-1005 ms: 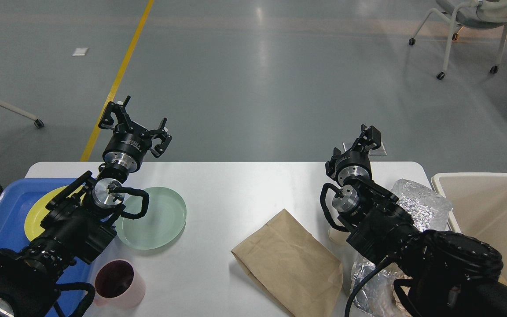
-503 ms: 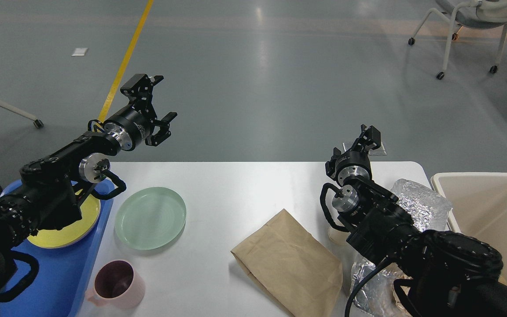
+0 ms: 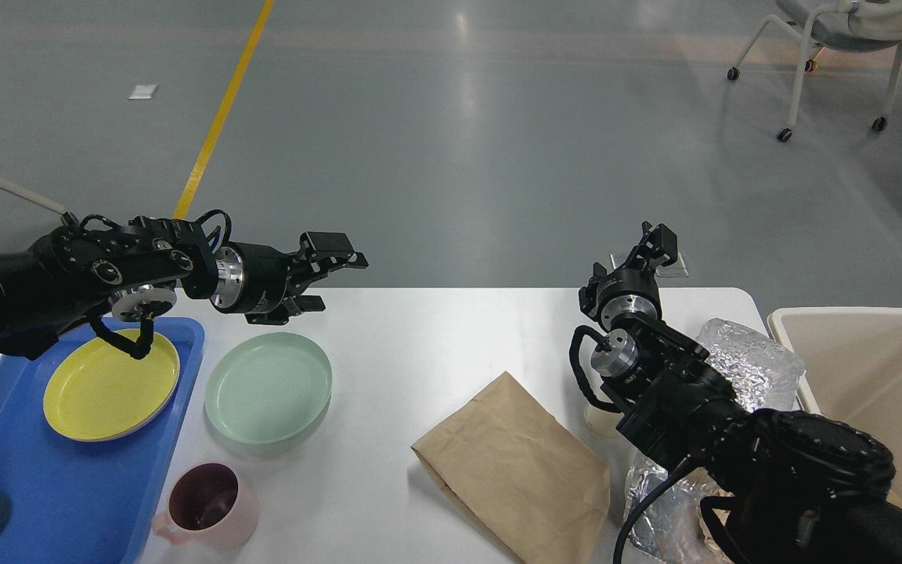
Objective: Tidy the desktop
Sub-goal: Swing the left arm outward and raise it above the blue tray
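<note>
Your desktop (image 3: 435, 345), the wide white surface across the lower view, carries a green plate (image 3: 268, 387), a pink mug (image 3: 212, 505), a brown paper bag (image 3: 517, 470) and crumpled foil (image 3: 748, 360), with a blue tray (image 3: 67, 493) holding a yellow plate (image 3: 110, 385) on its left and a beige bin (image 3: 874, 368) on its right. Your left claw (image 3: 326, 270) hovers spread and empty above the green plate, so you seem to be lining up on it; next, lower onto its rim and pinch. Your right claw (image 3: 654, 244) hangs near the far edge, and it is spread.

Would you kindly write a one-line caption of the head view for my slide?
Left claw open above the desktop near a green plate; brown paper bag and foil wrap await tidying.
</note>
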Controlling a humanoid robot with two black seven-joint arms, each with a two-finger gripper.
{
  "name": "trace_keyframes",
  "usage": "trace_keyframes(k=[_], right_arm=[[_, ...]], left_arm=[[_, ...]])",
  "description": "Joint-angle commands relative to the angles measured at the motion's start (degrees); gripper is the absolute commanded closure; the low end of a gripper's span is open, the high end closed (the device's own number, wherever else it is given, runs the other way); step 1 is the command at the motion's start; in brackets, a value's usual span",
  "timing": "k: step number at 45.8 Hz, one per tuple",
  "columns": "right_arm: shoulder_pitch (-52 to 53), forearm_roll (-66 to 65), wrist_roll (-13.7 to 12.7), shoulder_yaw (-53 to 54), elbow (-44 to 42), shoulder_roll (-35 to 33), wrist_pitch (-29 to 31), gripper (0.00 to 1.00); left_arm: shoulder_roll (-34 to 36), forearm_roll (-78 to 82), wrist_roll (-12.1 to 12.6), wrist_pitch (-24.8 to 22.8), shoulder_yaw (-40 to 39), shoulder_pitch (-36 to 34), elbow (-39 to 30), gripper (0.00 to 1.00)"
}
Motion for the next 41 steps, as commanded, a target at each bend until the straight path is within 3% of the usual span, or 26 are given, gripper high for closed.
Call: trace_keyframes(k=[1, 12, 20, 41], right_arm=[[0.0, 0.0, 0.0, 0.0, 0.0, 0.0, 0.0, 0.0], [0.0, 0.0, 0.0, 0.0, 0.0, 0.0, 0.0, 0.0], [0.0, 0.0, 0.0, 0.0, 0.0, 0.0, 0.0, 0.0], [0.0, 0.0, 0.0, 0.0, 0.0, 0.0, 0.0, 0.0]], left_arm=[[-0.1, 0.5, -0.1, -0.2, 7.2, -5.0, -5.0, 0.0], [-2.1, 2.1, -0.3, -0.8, 15.3, -11.4, -8.6, 0.0], [-2.7, 2.1, -0.3, -5.3, 15.9, -16.1, -9.9, 0.0], [-2.3, 2.2, -0.3, -5.9, 15.5, -16.5, -9.8, 0.0]])
